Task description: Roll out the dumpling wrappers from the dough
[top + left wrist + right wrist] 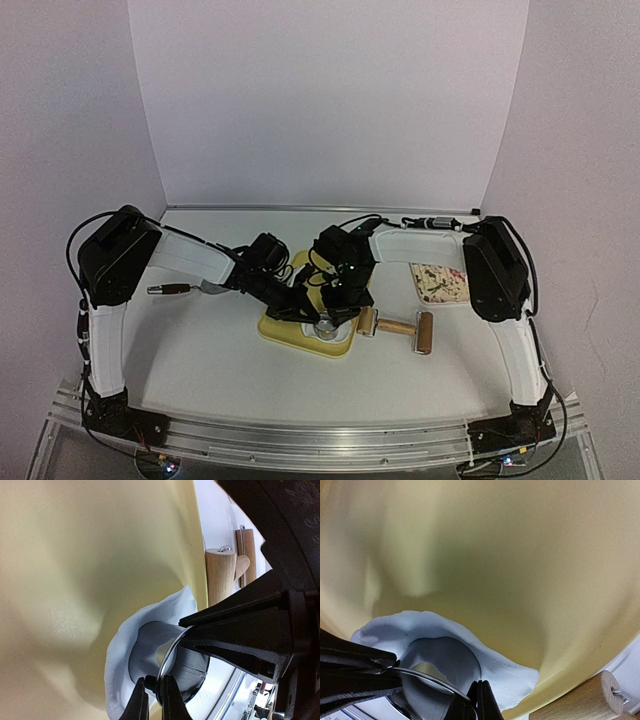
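A flattened sheet of white dough lies on the yellow board near its front edge. The shiny ring cutter stands pressed into the dough and rings a round patch of it. My left gripper is shut on the left side of the cutter's rim. My right gripper is shut on the opposite side of the same rim. No separate dumpling wrappers are in view.
A wooden rolling pin lies just right of the board. A small patterned tray sits at the back right. A brown-handled tool rests on the table at the left, under the left arm.
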Robot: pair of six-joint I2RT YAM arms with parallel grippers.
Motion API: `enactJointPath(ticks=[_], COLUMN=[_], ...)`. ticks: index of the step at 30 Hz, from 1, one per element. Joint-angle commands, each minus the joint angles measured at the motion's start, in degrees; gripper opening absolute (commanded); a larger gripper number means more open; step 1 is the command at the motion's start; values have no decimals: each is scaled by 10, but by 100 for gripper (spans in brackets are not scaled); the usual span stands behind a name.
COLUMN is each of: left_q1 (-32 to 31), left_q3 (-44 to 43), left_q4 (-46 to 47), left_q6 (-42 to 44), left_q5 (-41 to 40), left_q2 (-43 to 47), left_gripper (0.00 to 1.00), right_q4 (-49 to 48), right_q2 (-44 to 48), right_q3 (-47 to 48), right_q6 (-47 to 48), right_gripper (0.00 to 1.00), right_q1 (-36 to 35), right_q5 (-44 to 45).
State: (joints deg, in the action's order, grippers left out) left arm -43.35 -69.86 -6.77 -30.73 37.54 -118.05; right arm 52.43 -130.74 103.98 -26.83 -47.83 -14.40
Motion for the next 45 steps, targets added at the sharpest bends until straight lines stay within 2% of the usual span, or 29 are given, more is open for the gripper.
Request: enactJointPath(ticks=[1, 6, 14, 19, 33, 39, 45], left_q1=[-36, -38, -39, -38, -39, -38, -33], left_q3=[64, 94, 63, 44, -78, -47, 14], left_q4=[-96, -86, -88, -112, -172, -175, -156], left_q6=[30, 24, 59, 57, 43, 43, 39], left_q5=[-102, -104, -131, -133, -167, -181, -178], left_q2=[-70, -63, -59, -38, 45, 105, 155], left_gripper=[5, 5, 5, 7, 41, 54, 61], right_q4=[-1, -1, -4, 0, 70, 77, 82], right_q2=[-81, -87, -101, -75, -95, -100, -101], right_q3=[-53, -58, -54, -31, 28, 35, 37], right_q6=[-3, -5, 12, 9, 14, 16, 18], right_gripper=[0, 0, 0, 0, 0, 0, 0], right_q1=[-14, -17, -15, -15, -15, -15, -15], right_q5=[-8, -14, 0, 3, 48, 50, 53])
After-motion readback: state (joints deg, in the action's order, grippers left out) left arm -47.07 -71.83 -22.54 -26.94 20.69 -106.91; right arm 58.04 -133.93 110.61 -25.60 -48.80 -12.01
